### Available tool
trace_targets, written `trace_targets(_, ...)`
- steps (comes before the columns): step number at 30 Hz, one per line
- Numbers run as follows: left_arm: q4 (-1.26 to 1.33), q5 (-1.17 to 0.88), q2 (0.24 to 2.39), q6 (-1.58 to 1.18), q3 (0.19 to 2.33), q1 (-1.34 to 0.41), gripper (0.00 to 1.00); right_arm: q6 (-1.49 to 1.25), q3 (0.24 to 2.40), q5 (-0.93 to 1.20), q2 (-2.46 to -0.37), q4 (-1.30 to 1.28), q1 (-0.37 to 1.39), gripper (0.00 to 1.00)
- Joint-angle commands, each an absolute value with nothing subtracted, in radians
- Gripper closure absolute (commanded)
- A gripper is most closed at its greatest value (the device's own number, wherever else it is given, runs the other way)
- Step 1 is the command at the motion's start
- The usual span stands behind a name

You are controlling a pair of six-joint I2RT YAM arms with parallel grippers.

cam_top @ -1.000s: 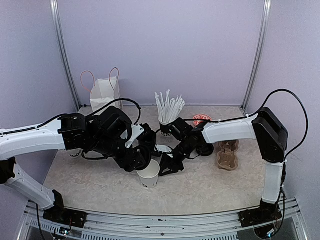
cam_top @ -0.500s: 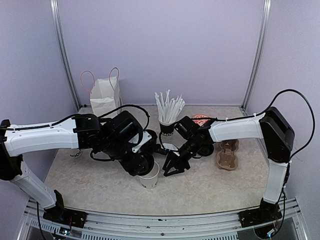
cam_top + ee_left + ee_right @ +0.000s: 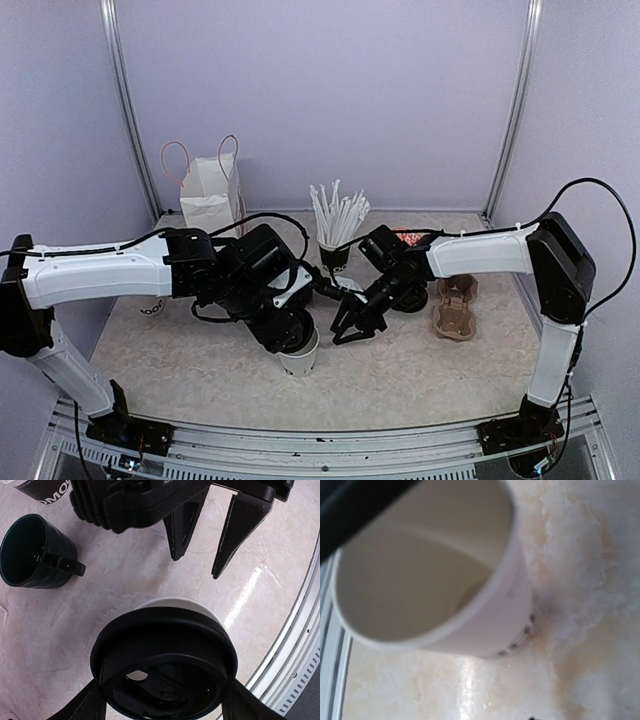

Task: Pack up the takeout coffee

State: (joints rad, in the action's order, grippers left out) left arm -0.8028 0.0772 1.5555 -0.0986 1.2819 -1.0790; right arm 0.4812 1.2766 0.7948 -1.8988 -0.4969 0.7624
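- Pale beige marbled tabletop (image 3: pixel 420 375) carries everything.
- Black cup of white straws (image 3: pixel 335 252): back middle.
- White paper bag with looped handles (image 3: pixel 210 200): well left of the straw cup, further back.
- Brown cardboard cup carrier (image 3: pixel 455 310): to its right, nearer.
- Open white paper cup (image 3: pixel 300 355): in front of it.
- Squat black handled mug (image 3: pixel 32 552): just beside it.

Bright, even light; glare streak on table (image 3: pixel 248 587); right wrist view blurred.
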Motion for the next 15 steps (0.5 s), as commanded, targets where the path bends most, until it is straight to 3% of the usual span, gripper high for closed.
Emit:
trace_targets(1,-0.825,0.065,1.578,-0.083,1.327,-1.081,0.26,0.482,1.261,0.83,-1.868,-0.505,0.75,0.6)
trace_targets(15,-0.822,0.057,1.634,-0.081,1.34,-1.081,0.26,0.472,1.254,0.863,-1.867,-0.504,0.73,0.6)
